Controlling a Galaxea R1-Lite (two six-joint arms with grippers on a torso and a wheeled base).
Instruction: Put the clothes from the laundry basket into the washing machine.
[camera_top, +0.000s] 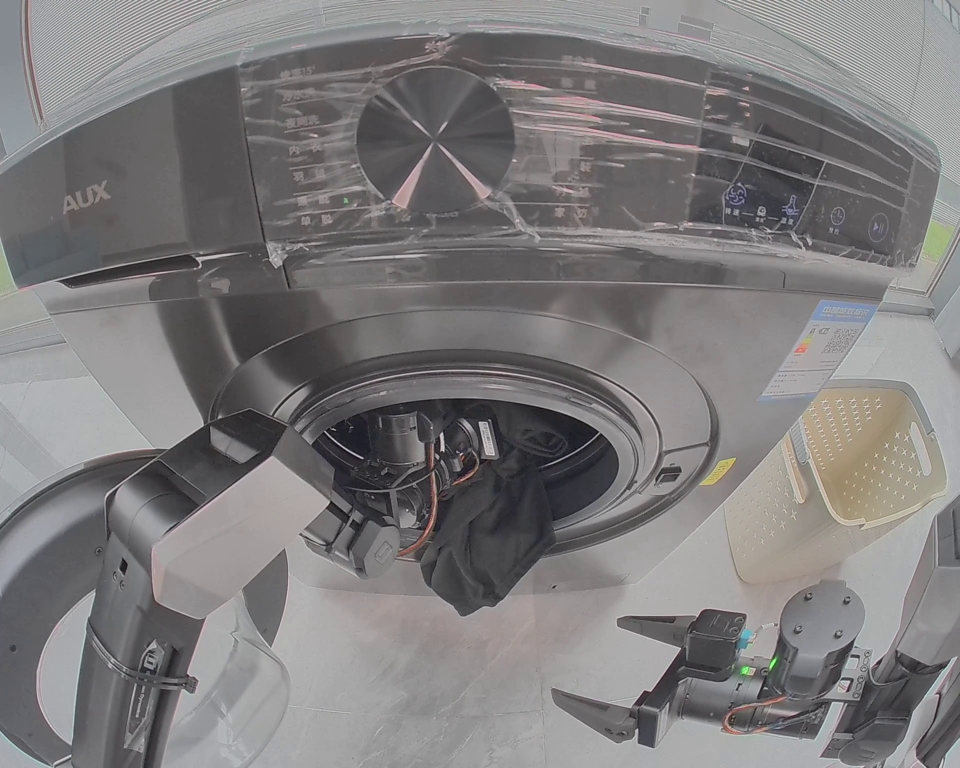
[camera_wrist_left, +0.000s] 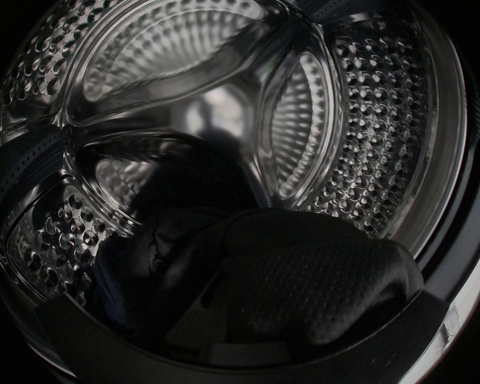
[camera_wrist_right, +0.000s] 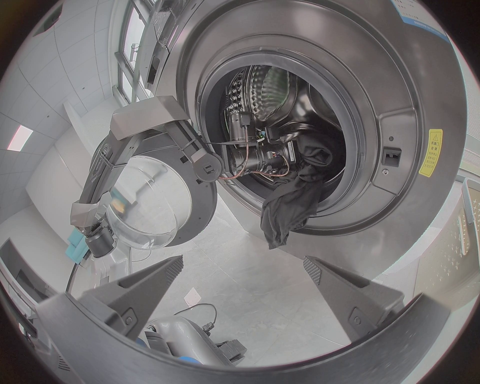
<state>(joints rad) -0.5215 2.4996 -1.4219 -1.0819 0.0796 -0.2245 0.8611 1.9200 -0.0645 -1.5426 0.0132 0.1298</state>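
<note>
Limp black cloth (camera_top: 490, 540) draped from dimpled steel drum (camera_wrist_left: 380, 125), right fingers (camera_top: 600, 715) spread apart

Your route into the washing machine's door opening (camera_top: 600, 440) is half blocked: the left arm (camera_top: 200, 520) fills the opening's left side, and a black garment (camera_top: 490, 540) hangs out over its lower rim. The opening's right side is free. The open door (camera_top: 40, 600) stands left of the opening, the laundry basket (camera_top: 860, 470) right of it. Bare floor lies before the opening, where the right gripper (camera_top: 587, 658) hovers, jaws spread. Behind the opening, dark cloth (camera_wrist_left: 300, 280) heaps the drum's (camera_wrist_left: 380, 125) bottom.
</note>
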